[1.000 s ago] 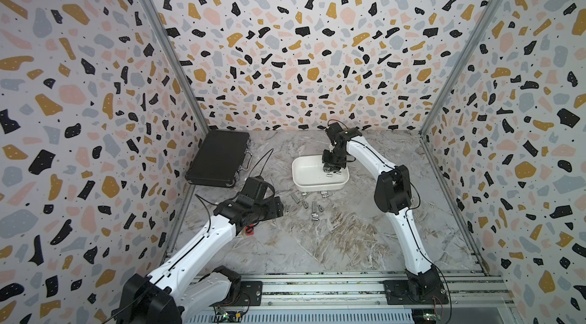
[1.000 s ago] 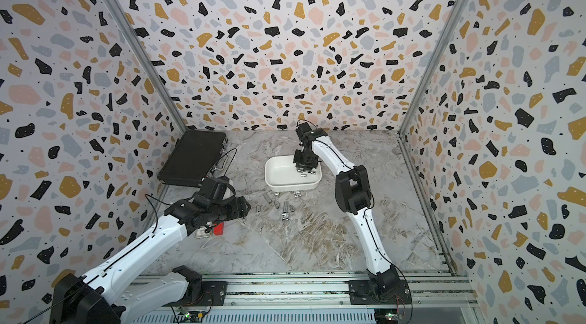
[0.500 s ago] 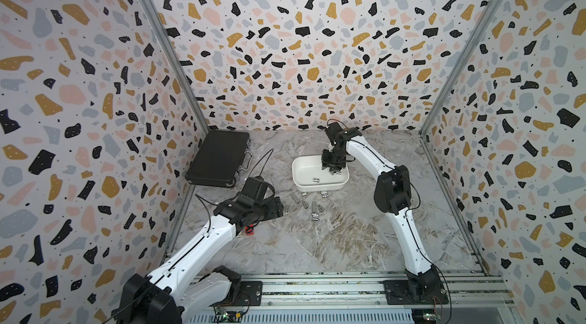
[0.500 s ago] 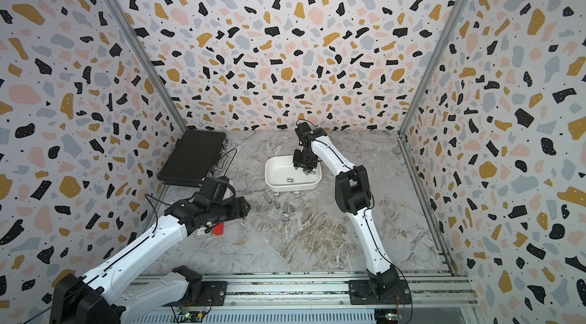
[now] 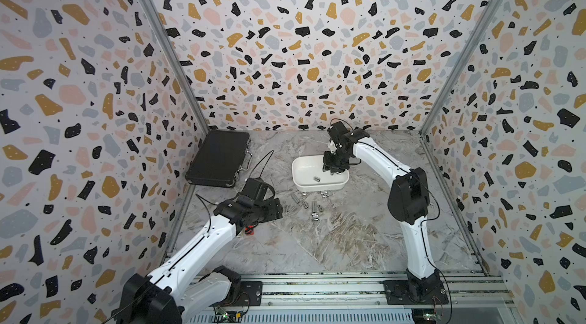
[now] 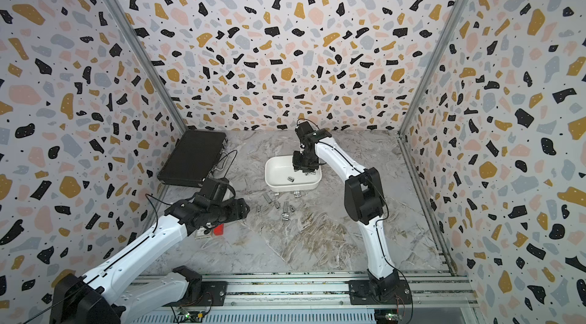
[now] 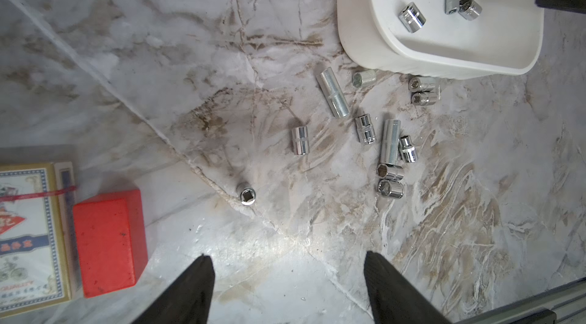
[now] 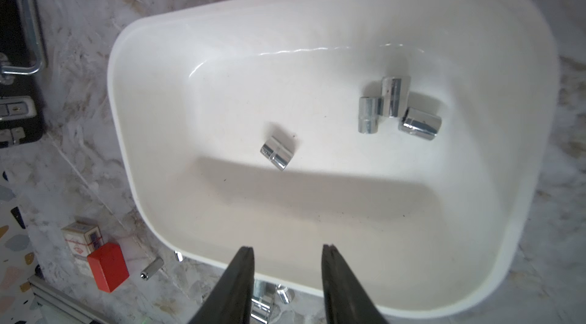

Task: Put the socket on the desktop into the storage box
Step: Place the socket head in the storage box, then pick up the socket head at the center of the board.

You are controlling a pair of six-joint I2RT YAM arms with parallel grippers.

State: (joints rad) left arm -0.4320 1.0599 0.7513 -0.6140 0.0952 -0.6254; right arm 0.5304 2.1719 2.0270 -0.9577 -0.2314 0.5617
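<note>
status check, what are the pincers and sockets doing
Left pincer open, empty, above desktop. Right pincer open, empty, above box. Four sockets in box, loose sockets on desktop beside it. Nothing in the way.

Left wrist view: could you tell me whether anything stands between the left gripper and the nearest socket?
Nothing visible does: only bare desktop lies between the open left gripper and the upright socket; the red block sits aside.

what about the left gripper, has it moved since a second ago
No. In a top view the left gripper keeps the same gap to the black case and to the loose sockets.
</note>
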